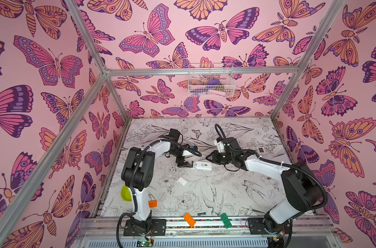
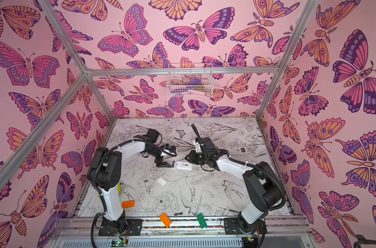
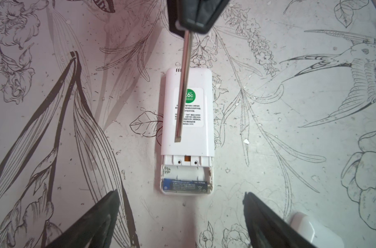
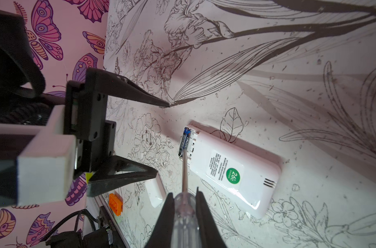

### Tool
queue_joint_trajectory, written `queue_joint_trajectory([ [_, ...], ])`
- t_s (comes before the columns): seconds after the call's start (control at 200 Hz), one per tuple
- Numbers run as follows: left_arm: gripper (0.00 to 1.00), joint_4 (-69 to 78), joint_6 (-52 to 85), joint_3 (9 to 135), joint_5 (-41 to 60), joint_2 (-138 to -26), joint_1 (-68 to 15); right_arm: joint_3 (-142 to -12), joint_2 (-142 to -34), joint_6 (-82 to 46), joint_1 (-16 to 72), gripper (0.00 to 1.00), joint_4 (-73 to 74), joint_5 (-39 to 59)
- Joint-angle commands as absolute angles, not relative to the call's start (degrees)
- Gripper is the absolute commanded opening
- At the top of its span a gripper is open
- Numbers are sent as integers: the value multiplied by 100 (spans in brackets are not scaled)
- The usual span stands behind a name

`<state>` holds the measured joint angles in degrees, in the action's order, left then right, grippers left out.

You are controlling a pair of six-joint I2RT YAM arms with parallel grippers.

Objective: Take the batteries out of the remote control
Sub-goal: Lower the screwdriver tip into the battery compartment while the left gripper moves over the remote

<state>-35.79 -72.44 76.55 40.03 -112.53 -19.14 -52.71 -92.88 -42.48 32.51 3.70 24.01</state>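
Left pincer (image 4: 162, 138): I note the jaws spread wide, gripping nothing, set just off the open end of the remote (image 3: 189, 137). Right pincer (image 4: 184, 199): jaws closed tight on the clear handle of a screwdriver (image 4: 186, 223). The table (image 1: 236, 193), printed with flowers and birds, carries most of what follows. A wire basket (image 1: 210, 85) hangs on the back wall; I cannot identify its contents. A green bowl (image 1: 126, 193) sits at the left edge, partly hidden behind the left arm. The remote lies face down near the table's middle, between the two pincers, with its battery bay uncovered at the end toward the left pincer. A second remote (image 2: 236, 150) lies face up toward the far right, well apart from the first. One orange brick (image 1: 152, 203) rests on the table by the left arm's base; another orange brick (image 1: 189, 219) and a green brick (image 1: 225, 220) lie on the front rail. The white cover (image 1: 181, 181) lies flat on the table near the left pincer, apart from the remote. The screwdriver's metal blade reaches over the remote's back toward the bay; I cannot tell whether its tip touches anything. One battery (image 3: 186, 185), dark with a blue label, sits in the outermost slot of the bay, crosswise to the remote; the slot beside it shows bare plastic and a spring.
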Motion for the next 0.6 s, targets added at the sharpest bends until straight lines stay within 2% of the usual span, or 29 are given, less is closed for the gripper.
queue_joint_trajectory([
  [0.0,89,-3946,-7488,7743,3847,-11437,-1999,-5338,-9424,-4518,3339,0,684,2368],
  [0.326,79,-4007,-7686,7894,3330,-11845,-2149,-5471,-9791,-4621,3419,0,600,2483],
  [0.481,79,-3992,-7732,7953,3108,-12001,-2215,-5370,-9783,-4807,3452,0,874,2474],
  [0.596,72,-3991,-7700,8024,2988,-12103,-2241,-5470,-9904,-4847,3462,0,827,2540],
])
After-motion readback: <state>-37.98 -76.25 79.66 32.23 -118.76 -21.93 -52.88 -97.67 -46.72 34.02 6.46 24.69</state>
